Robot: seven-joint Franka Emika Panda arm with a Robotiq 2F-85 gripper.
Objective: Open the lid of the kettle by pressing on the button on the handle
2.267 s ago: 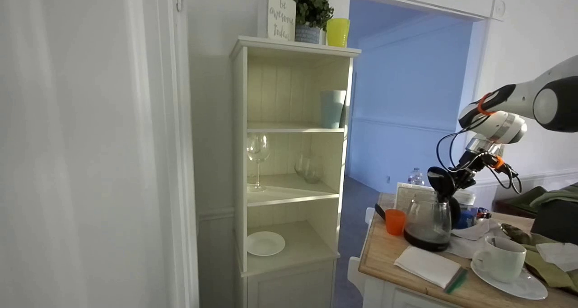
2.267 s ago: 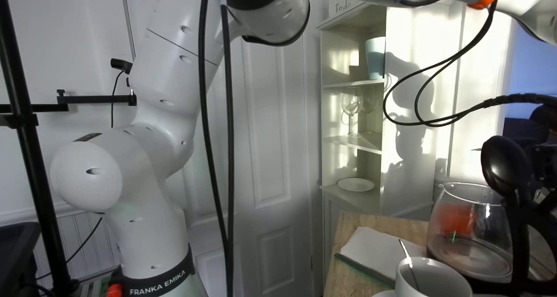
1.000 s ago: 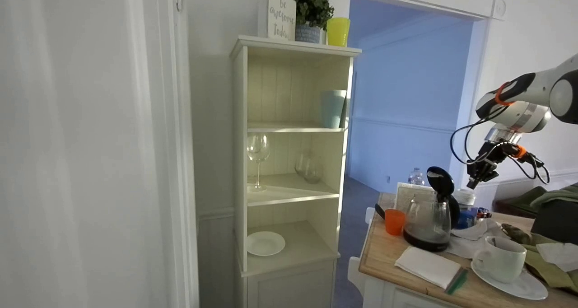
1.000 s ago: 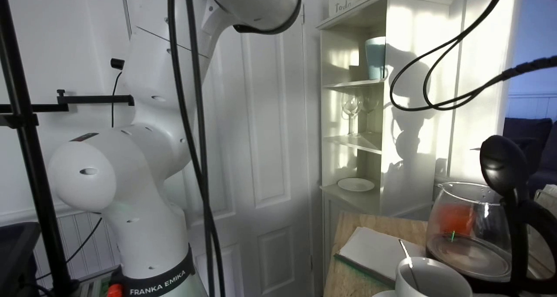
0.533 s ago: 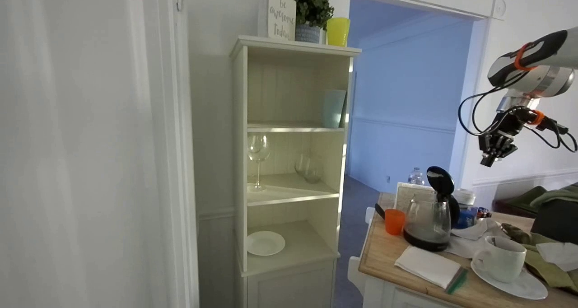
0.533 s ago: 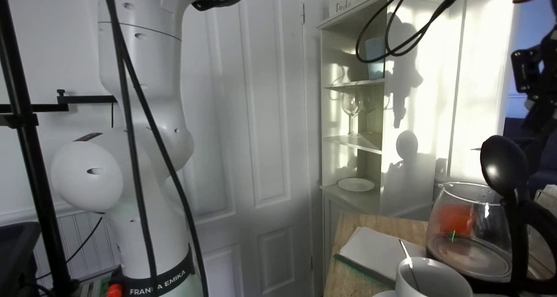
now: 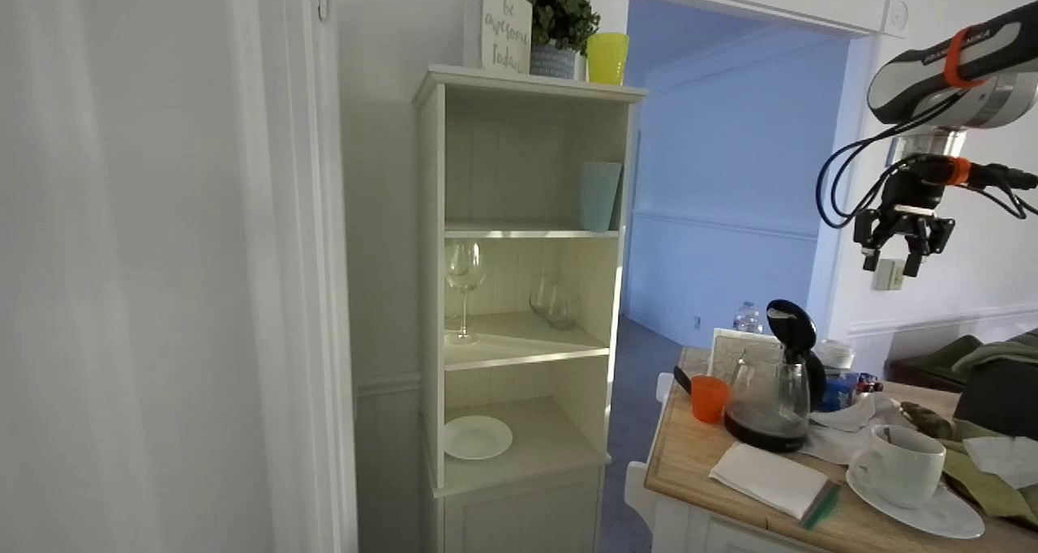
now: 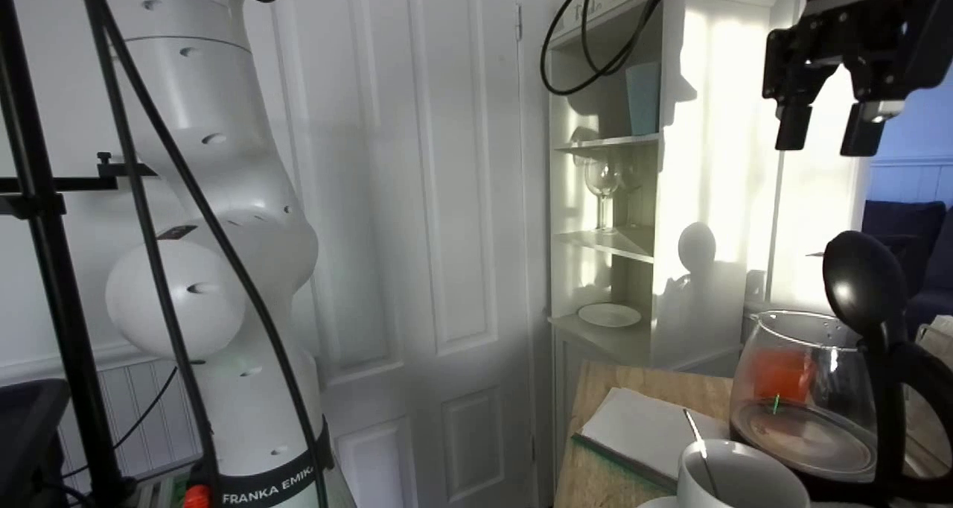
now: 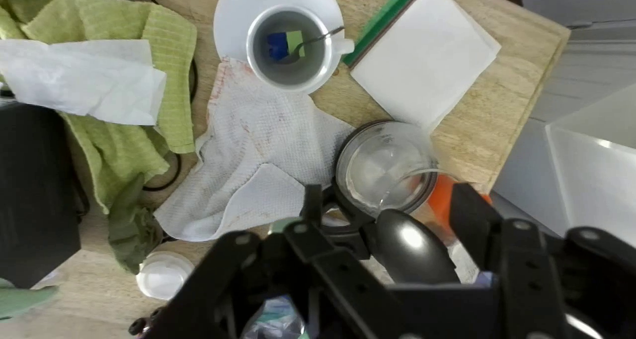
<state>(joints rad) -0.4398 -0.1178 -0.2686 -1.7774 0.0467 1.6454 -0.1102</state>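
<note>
The kettle [image 7: 766, 411] is a clear glass jug with a black base, standing on the wooden table. Its black lid [image 8: 864, 284] is raised, tilted up above the rim. The black handle [image 9: 350, 204] rises behind the jug; I cannot make out the button on it. Well above the kettle in both exterior views hangs my gripper [image 7: 891, 263], pointing down with its fingers spread and nothing between them. From the wrist view, the lid shows far below, between the fingers of the gripper [image 9: 387, 202], with no contact.
Beside the kettle are an orange cup [image 7: 709, 399], a white mug [image 9: 290, 50] with a spoon on a saucer [image 9: 231, 18], and a white pad [image 9: 427, 55]. Cloths [image 9: 263, 130] and a black box [image 9: 35, 195] lie around. A white shelf unit [image 7: 527, 293] stands beyond the table.
My gripper has risen away from beside the kettle's lid and handle and turned to point downward. Its fingers have spread apart. The lid is up throughout, and the kettle stays in place.
</note>
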